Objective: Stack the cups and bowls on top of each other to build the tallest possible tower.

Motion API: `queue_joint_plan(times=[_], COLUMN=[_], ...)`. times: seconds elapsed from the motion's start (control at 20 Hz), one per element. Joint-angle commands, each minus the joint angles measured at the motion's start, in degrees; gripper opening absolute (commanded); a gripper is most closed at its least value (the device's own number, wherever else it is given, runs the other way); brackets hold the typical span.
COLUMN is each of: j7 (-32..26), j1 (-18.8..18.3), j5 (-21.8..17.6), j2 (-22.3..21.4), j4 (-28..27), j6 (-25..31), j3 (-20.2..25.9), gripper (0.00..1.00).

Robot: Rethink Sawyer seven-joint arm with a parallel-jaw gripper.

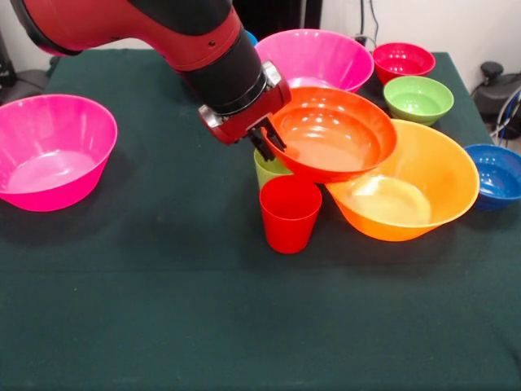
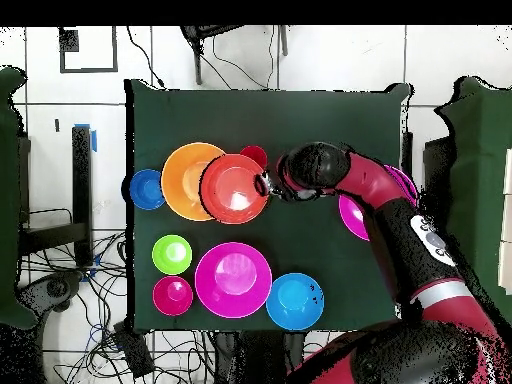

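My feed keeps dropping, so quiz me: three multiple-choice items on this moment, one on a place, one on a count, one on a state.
1. The red-orange bowl hangs over:
A. the big orange bowl's rim
B. the green bowl
C. the left pink bowl

2. Cups standing on the table:
A. none
B. two
C. four

3. The claw is:
A. open, apart from everything
B. shut on the red-orange bowl's rim
C. shut on the red cup

Answers:
1 A, it overlaps the big orange bowl in both views.
2 B, the red cup and the lime cup behind it.
3 B, the fingers pinch its tilted rim.
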Motion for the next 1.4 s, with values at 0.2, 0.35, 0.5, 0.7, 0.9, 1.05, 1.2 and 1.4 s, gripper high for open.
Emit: queue_joint_plan(times=[0.2,0.35,0.5,0.7,0.9,1.05,1.2,1.4], j7=[0.9,0.6,0.4,0.6,0.9,0.9,0.8,0.7], j1=[-0.8,-0.9,-0.7,-0.5,-0.6,-0.8,-0.5,-0.6], j5=[-0.2,-0.6,-1.0,-1.4,-1.9,-2.1,-2.0,-2.2], j2=[2.9,3.2,2.8,2.0,1.6,1.5,1.7,1.6], j4=[4.7,4.4,4.2,3.9,4.2,4.5,3.9,4.2], j6=[-6.5,-6.7,-6.2,-6.2,-6.9,-7.4,-7.0,-7.1], j3=[3.3,3.4,3.3,3.3,3.1,3.1,3.1,3.1], gripper=[0.0,1.0,1.0,1.0,1.0,1.0,1.0,1.0])
